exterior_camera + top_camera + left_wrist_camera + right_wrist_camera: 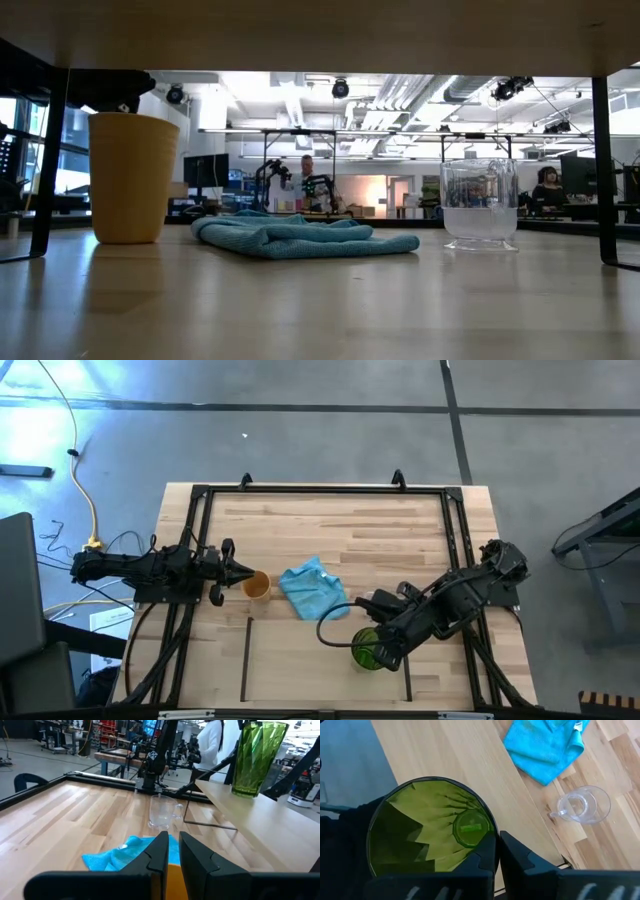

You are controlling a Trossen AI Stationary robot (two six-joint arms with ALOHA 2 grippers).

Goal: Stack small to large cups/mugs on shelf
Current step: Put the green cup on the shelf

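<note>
Green tumbler (431,831) sits near the table's front edge, inside the shelf lines (247,660). Our right gripper (496,851) pinches its rim. Our left gripper (172,851) is shut and empty by the orange cup (257,585) near the left edge. We hold still.

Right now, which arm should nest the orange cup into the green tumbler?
Left, probably. Its tool is closed and empty near the orange cup's rim. The right tool already grips the green tumbler, so it can steady it.
</note>
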